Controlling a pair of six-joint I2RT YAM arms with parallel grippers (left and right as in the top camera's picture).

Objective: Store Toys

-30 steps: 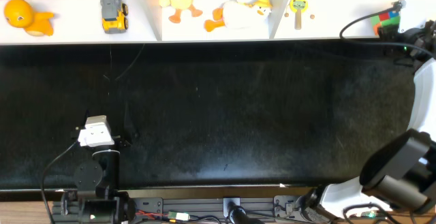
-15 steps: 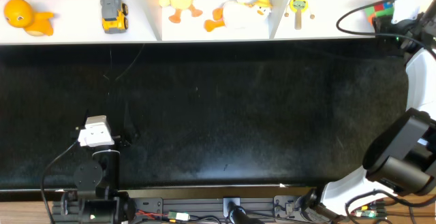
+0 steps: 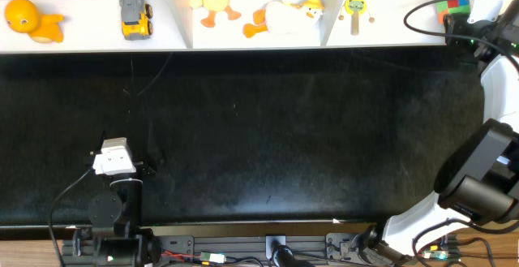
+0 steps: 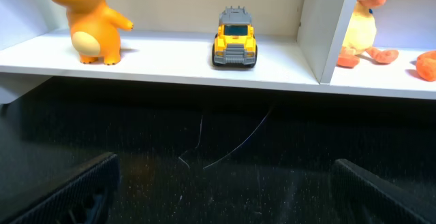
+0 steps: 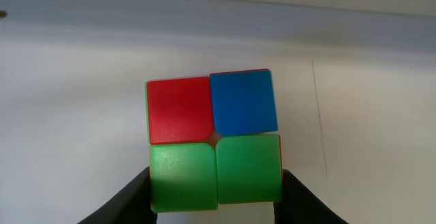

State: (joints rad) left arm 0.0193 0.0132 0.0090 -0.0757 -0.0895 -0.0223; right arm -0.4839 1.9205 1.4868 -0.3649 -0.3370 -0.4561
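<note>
While the right hand [image 5: 214,195] clamps the puzzle cube [image 5: 212,137] at the shelf [image 5: 68,149], releasing too high could roll it off the lip.

The cube [image 3: 450,7] sits half hidden behind the right gripper [image 3: 466,14] in the top view, while the left wrist view's edges cut off the orange toy's [image 4: 88,20] head, the duck's [image 4: 364,20] crown and an orange scrap [image 4: 426,65].

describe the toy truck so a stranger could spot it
A white shelf runs along the far edge of the black table. In its leftmost compartment, beside the orange figure, stands the toy truck: yellow with a grey top, the only wheeled toy there.
</note>
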